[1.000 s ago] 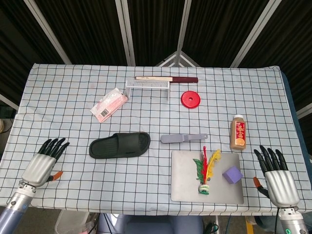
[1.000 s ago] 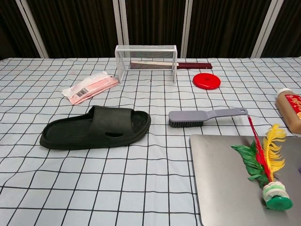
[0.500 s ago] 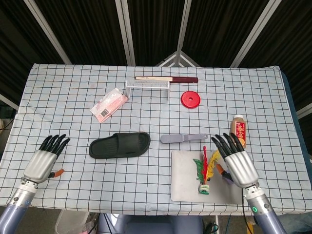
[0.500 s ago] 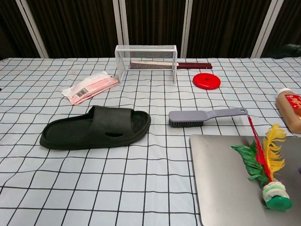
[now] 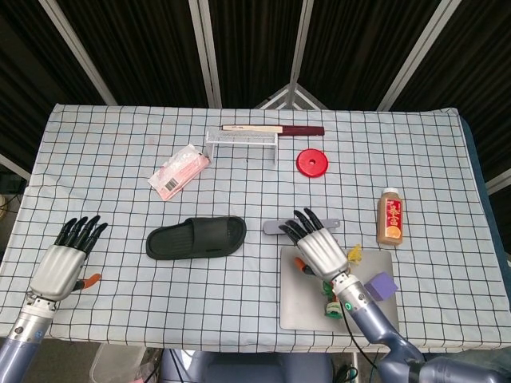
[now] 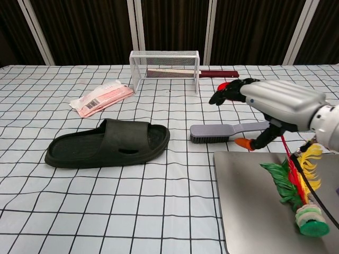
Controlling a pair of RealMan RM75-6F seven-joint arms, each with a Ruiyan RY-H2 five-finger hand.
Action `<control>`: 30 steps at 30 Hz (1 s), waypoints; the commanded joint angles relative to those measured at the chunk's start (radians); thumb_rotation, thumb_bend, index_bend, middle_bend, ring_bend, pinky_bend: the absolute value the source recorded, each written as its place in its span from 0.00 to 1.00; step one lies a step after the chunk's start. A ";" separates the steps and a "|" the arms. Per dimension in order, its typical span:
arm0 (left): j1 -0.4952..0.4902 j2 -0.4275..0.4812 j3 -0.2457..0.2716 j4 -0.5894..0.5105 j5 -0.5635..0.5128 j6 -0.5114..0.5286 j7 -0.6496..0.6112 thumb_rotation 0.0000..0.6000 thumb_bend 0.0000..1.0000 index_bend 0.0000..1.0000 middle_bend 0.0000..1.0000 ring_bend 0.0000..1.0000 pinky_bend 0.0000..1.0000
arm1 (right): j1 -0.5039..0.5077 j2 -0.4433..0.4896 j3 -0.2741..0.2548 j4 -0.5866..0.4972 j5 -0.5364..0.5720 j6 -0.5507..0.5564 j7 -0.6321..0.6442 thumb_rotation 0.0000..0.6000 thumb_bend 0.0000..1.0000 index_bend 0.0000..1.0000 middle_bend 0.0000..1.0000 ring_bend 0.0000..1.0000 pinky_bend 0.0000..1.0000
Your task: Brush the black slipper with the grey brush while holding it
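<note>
We see our right hand [image 5: 318, 246] above the grey brush [image 6: 229, 130], with the fingers spread apart and nothing in them. We think it is placed there to come down on the handle, because the brush is the tool we need first. In the chest view the hand hangs over the handle part and does not touch it yet.

Our left hand [image 5: 64, 259] waits low at the left edge of the tabletop [image 5: 112, 159], fingers apart and holding nothing, well apart from the black slipper [image 5: 196, 237]. Probably it stays there until it must hold the slipper.

The slipper lies flat on its sole in the middle of the tabletop, toe end toward the brush, which lies just beside it on the right. It is a matte black slide with a wide strap and a thick sole. The brush is long and narrow, bristles down.
</note>
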 commanded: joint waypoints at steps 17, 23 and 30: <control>-0.008 0.007 -0.011 0.011 -0.041 -0.018 -0.010 1.00 0.20 0.00 0.00 0.00 0.00 | 0.183 -0.086 0.039 0.194 0.262 -0.195 -0.037 1.00 0.39 0.24 0.23 0.05 0.01; -0.009 0.007 -0.013 0.014 -0.048 -0.015 -0.010 1.00 0.20 0.00 0.00 0.00 0.00 | 0.213 -0.092 0.034 0.235 0.273 -0.196 -0.016 1.00 0.39 0.25 0.24 0.06 0.01; -0.011 0.008 -0.013 0.016 -0.057 -0.020 -0.010 1.00 0.20 0.00 0.00 0.00 0.00 | 0.236 -0.097 0.009 0.266 0.269 -0.181 -0.023 1.00 0.39 0.27 0.26 0.07 0.02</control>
